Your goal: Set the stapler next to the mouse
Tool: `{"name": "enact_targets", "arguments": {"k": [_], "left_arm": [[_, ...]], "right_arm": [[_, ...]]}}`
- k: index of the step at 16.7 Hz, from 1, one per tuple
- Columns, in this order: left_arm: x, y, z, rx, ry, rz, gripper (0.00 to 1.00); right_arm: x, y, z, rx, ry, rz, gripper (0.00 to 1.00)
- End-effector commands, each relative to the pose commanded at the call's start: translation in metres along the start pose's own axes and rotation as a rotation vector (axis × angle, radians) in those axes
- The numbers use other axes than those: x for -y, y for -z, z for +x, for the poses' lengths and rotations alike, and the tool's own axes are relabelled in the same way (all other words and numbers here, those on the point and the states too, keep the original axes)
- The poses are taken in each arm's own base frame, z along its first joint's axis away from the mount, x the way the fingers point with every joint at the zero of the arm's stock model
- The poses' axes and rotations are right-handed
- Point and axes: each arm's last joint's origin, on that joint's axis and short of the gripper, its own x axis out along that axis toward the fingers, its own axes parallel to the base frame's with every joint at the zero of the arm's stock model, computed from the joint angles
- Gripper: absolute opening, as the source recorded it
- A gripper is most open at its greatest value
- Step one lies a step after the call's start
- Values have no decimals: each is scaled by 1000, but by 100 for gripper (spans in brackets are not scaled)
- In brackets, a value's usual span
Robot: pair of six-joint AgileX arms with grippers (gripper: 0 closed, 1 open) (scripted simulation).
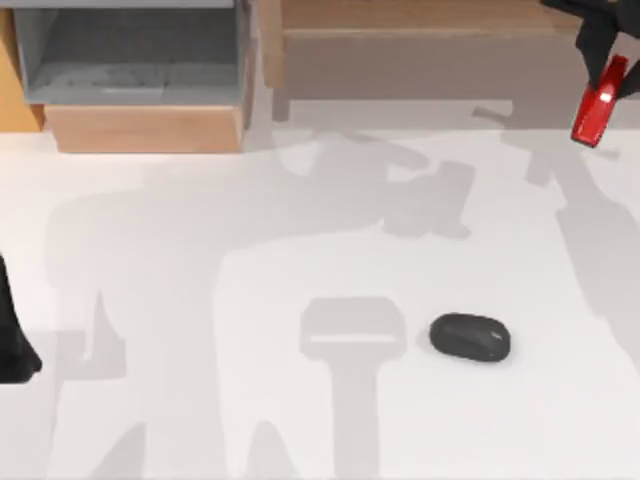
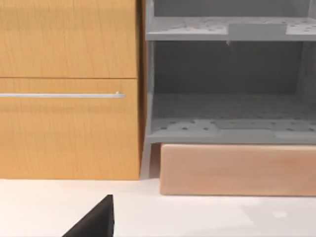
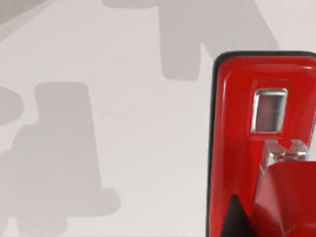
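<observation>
The red stapler (image 1: 599,106) hangs above the table's far right corner, tilted, with my right gripper (image 1: 611,62) shut on its upper end. The right wrist view has the stapler (image 3: 247,148) close up, its metal plate showing, with one dark fingertip (image 3: 237,219) against it and white table beneath. The black oval mouse (image 1: 470,337) lies on the table, right of centre and toward the front, well apart from the stapler. My left arm (image 1: 12,340) is parked at the table's left edge; a dark tip of the left gripper (image 2: 96,223) shows in the left wrist view.
At the back left stands a grey open shelf unit (image 1: 130,50) on a wooden base (image 1: 145,128), beside an orange-wood cabinet (image 2: 69,89) with a metal handle. A long wooden block (image 1: 420,50) runs along the back right. White tabletop (image 1: 250,300) surrounds the mouse.
</observation>
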Motion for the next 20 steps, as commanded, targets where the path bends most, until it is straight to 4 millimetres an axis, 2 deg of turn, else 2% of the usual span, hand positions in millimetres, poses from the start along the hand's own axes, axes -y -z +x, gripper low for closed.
{"name": "enact_targets", "arguments": {"k": [3,5,9,12,17,20], "left_arm": [[0,0,0,0,0,0,100],[0,0,0,0,0,0,100],[0,0,0,0,0,0,100],[0,0,0,0,0,0,100],[0,0,0,0,0,0,100],[0,0,0,0,0,0,100]], "right_arm": [[-11,9,-28,45,-25,-37,0],[-17,14,-40,66,-36,-65,0],[-34,23,-41,62,-36,-140,0],[-54,30,-18,12,-15,-219,0],[-94,48,54,-120,41,-371,0],[-106,55,87,-168,67,-420,0]]}}
